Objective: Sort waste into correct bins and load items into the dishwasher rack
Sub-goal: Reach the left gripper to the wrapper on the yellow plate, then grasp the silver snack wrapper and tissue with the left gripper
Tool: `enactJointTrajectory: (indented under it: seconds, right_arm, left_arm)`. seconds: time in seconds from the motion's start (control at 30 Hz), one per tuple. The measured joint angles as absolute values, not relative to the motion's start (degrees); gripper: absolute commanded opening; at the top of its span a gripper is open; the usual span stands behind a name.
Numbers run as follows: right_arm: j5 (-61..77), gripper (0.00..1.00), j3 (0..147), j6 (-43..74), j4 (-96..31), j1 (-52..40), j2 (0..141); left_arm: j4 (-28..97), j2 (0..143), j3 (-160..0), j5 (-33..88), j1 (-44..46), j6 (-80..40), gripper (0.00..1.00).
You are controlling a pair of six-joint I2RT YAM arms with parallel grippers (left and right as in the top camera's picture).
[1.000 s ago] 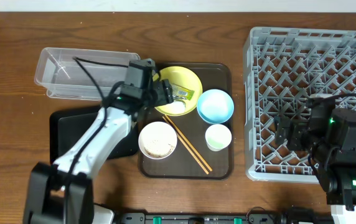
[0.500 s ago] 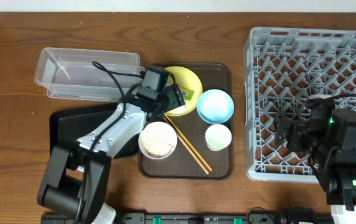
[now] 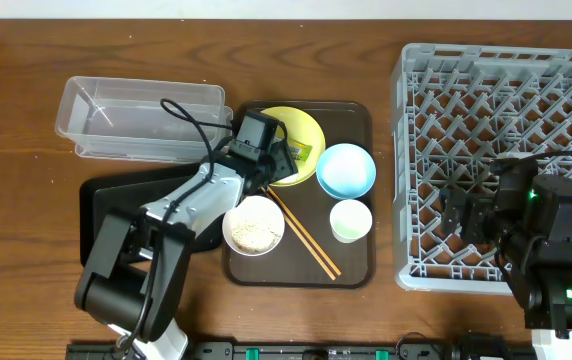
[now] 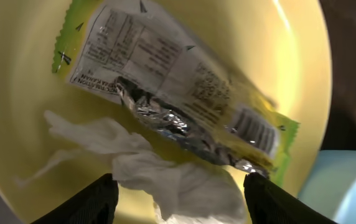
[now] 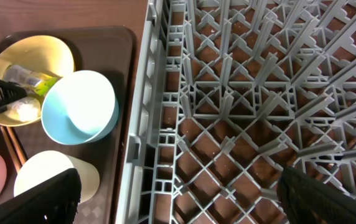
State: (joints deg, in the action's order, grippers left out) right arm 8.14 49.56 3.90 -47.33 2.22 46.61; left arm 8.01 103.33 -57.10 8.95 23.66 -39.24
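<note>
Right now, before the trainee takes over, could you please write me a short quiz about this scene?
1. True or false: the chopsticks lie on the brown tray.
2. The wrapper lies on: A) the yellow plate, B) the light blue bowl, C) the white bowl.
3. Fill in: the left claw hovers above the plate with its jaws ____.
Key: 1 true; 2 A; 3 open.

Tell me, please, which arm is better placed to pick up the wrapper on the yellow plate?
Left. The left tool, open, hangs right over the wrapper on the yellow plate; the right tool is far off, above the dishwasher rack.
</note>
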Motion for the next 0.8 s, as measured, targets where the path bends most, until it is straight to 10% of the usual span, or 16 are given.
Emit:
enactJointTrajectory:
  seconds: [0.43,0.8]
  right_arm:
    - [8.1,0.99,49.6,3.9,-47.3,2.2,46.6]
    - [8.1,0.99,49.6,3.9,-47.3,2.2,46.6]
  left_arm:
    - [9.2,103.6,-57.1,8.6,24.6,-40.2,0.06]
    - [13.2,95.7,-57.1,8.6,24.1,-38.4,0.06]
